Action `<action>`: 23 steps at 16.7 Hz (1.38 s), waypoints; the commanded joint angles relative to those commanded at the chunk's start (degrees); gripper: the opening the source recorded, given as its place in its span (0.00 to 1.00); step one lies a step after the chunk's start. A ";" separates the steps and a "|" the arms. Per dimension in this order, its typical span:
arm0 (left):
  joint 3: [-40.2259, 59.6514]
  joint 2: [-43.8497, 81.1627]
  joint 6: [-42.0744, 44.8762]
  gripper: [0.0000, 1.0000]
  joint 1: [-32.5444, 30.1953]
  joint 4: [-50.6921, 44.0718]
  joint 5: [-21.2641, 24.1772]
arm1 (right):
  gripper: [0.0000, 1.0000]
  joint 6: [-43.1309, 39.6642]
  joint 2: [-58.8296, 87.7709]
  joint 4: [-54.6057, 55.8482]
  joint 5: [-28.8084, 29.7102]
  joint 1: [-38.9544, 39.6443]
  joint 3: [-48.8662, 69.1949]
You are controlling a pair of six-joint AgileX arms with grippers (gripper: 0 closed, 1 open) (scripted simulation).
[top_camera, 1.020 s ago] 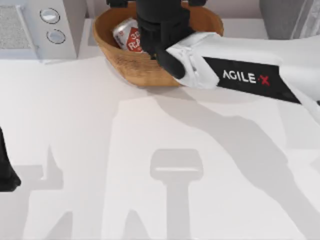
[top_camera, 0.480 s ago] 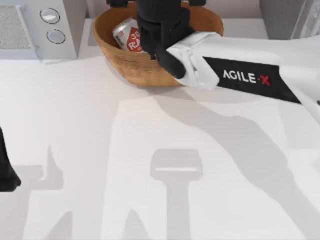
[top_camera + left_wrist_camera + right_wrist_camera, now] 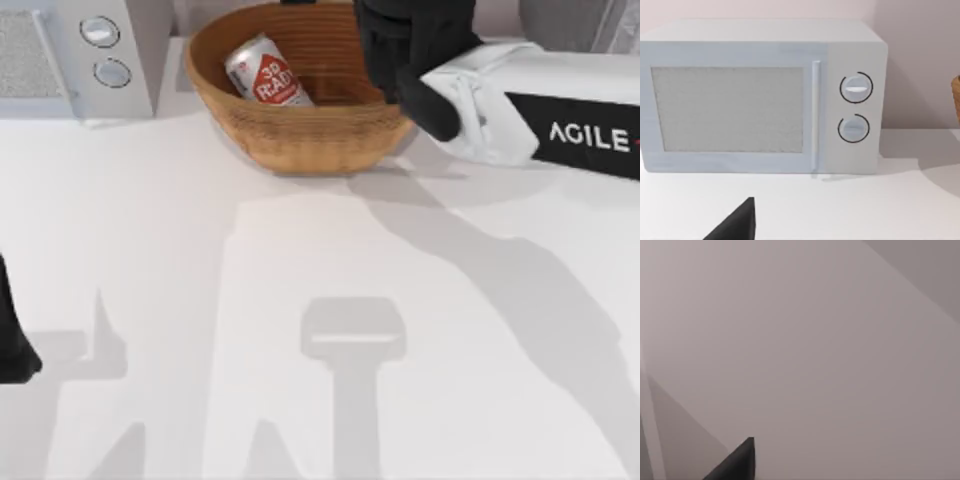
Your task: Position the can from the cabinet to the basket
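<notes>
At the near left edge of the white table (image 3: 200, 330), my left arm sits parked; whether its gripper (image 3: 15, 350) is wide or narrow I cannot tell. Farther back stands one brown wicker basket (image 3: 300, 135), and in it lies one red and white can (image 3: 265, 75), tilted against the inner left wall. My right gripper (image 3: 405, 40) hangs over the basket's right rim, apart from the can; its spread I cannot tell. One pale microwave (image 3: 765, 95) with two round dials stands left of the basket.
</notes>
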 joint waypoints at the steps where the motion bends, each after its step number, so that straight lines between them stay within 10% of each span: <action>1: 0.00 0.00 0.00 1.00 0.00 0.00 0.00 | 1.00 0.06 -3.81 -0.58 -2.11 -1.25 -3.94; 13: 0.00 0.00 0.00 1.00 0.00 0.00 0.00 | 1.00 0.04 -67.79 -13.63 -26.31 -21.05 -57.38; 23: 0.00 0.00 0.00 1.00 0.00 0.00 0.00 | 1.00 -1.11 -114.45 -25.95 -32.83 -33.83 -86.12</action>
